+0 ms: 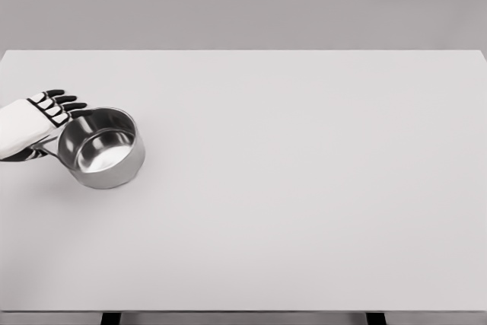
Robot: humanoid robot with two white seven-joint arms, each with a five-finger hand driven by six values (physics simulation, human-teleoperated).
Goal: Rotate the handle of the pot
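A shiny steel pot (103, 148) stands upright on the white table (304, 188) at the left side. Its thin handle (47, 144) points left and runs under my left hand (52, 125), so most of it is hidden. That hand comes in from the left edge. Its black fingers (67, 103) are stretched out past the pot's back-left rim, and the thumb shows dark just below the handle. The fingers are not curled around the handle. My right arm is out of sight.
The table's left edge lies close beside the hand and pot. Its front edge runs along the bottom of the view, with two dark legs (110, 318) below it.
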